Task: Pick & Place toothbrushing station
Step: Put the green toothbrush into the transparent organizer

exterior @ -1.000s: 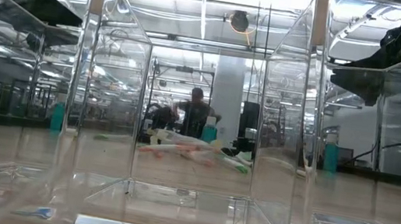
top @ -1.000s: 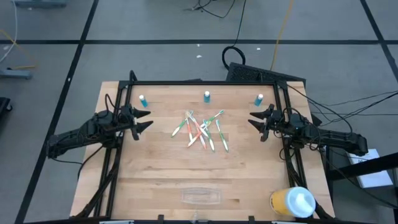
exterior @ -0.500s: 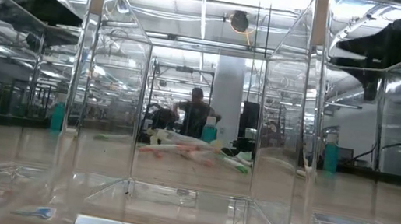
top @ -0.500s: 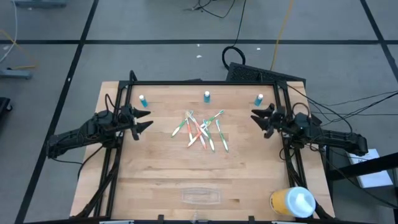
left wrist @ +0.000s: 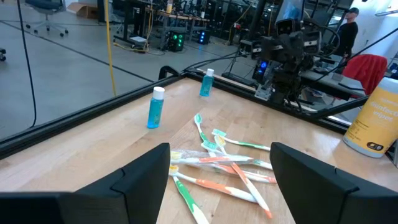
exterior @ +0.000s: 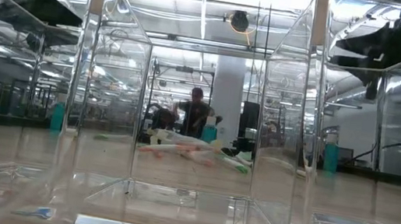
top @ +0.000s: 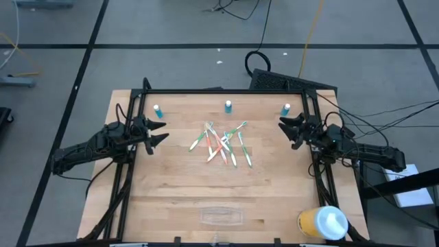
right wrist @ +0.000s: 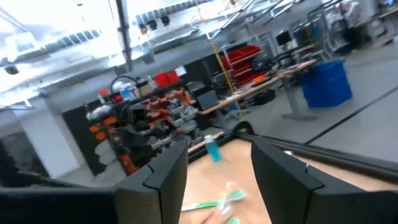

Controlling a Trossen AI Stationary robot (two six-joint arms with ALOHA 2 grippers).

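Observation:
The toothbrushing station (top: 223,217) is a see-through plastic holder that rests flat on the wood near the table's near edge. It fills the low view (exterior: 198,127) as clear upright walls. A pile of several toothbrushes (top: 223,143) lies at the table's middle and also shows in the left wrist view (left wrist: 224,158). My left gripper (top: 163,132) is open and empty above the table's left side, left of the pile; its fingers frame the left wrist view (left wrist: 221,186). My right gripper (top: 285,132) is open and empty above the right side (right wrist: 217,180).
Three small blue bottles (top: 157,110) (top: 228,106) (top: 285,109) stand along the far edge. A yellow canister of wipes with a white lid (top: 322,223) stands at the near right corner. Black rails run along the table's left and right sides. A person (exterior: 194,115) stands in the room behind.
My right gripper has risen a little and turned. My left gripper, the toothbrushes and the holder have kept still.

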